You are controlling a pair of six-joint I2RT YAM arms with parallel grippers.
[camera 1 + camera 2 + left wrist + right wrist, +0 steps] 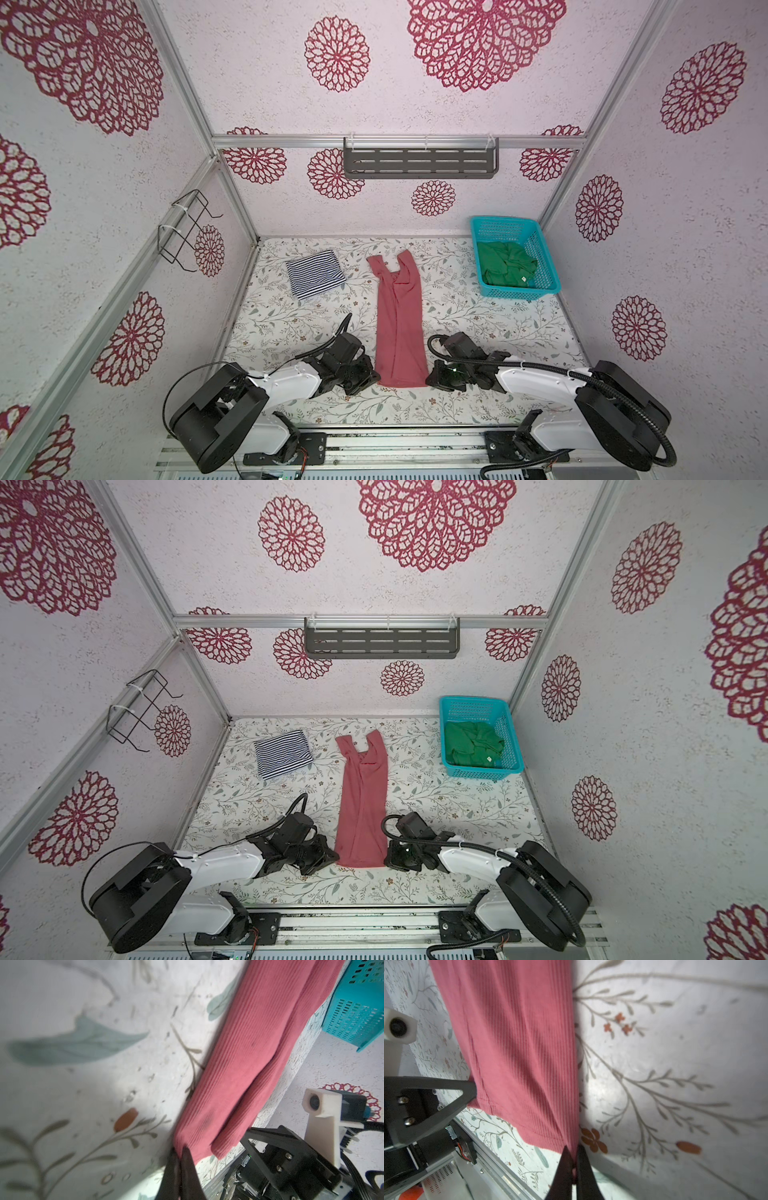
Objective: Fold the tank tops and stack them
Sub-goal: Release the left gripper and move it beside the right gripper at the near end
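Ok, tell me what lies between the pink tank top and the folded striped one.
Nothing visible: only bare floral tabletop separates the red-pink tank top from the folded striped tank top. The left end effector and right end effector are shut on the red-pink one's hem corners.

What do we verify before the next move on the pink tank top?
1. Left gripper shut on pink top hem corner: ok.
2. Right gripper shut on the opposite hem corner: ok.
3. All hem layers caught in each grip: cannot tell.
4. Pink top lying smooth: not ok, creased, straps bunched.
5. Striped top folded, apart from the pink top: ok.
6. Green top folded: not ok, crumpled in basket.
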